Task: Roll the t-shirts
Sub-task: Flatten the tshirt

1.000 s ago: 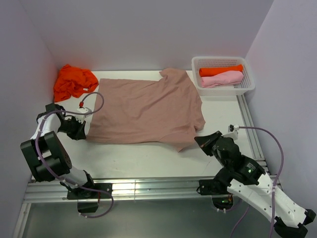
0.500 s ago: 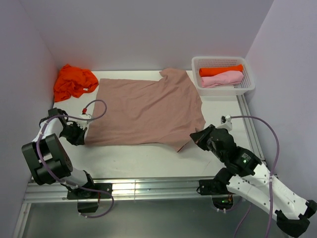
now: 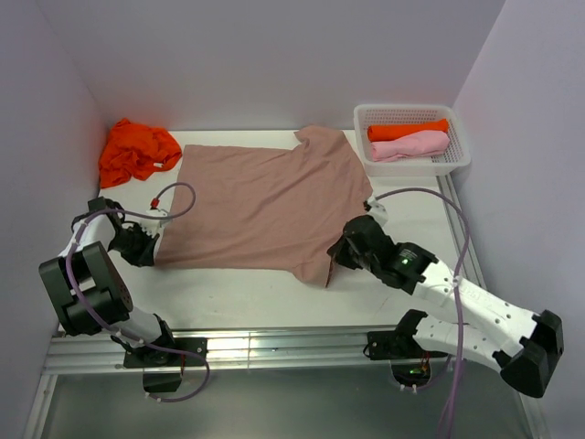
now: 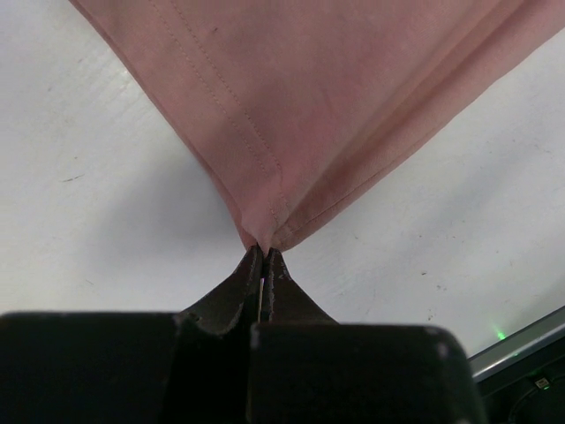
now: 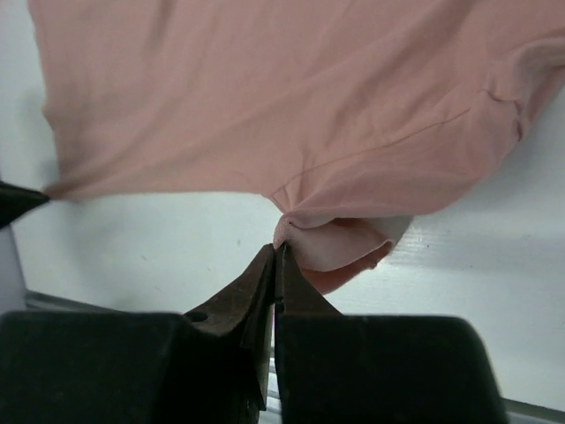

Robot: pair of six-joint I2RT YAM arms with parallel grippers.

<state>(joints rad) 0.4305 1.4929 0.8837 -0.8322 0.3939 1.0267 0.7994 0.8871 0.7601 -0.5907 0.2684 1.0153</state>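
A dusty pinkish-brown t-shirt (image 3: 265,203) lies spread flat across the middle of the white table. My left gripper (image 3: 151,249) is shut on the shirt's near left corner (image 4: 262,231). My right gripper (image 3: 336,258) is shut on the near right hem, where the cloth (image 5: 340,243) bunches and folds under at the pinch. A crumpled bright orange t-shirt (image 3: 135,151) sits at the far left corner. In the white mesh basket (image 3: 460,155) lie a rolled orange t-shirt (image 3: 407,130) and a rolled light pink t-shirt (image 3: 409,145).
The basket stands at the far right corner against the wall. Grey walls close in the table on the left, back and right. A metal rail (image 3: 274,346) runs along the near edge by the arm bases. Cables loop over both arms.
My right gripper, already shut on the shirt's near right hem, has carried it left, bunching it. The left gripper has kept hold of the left corner.
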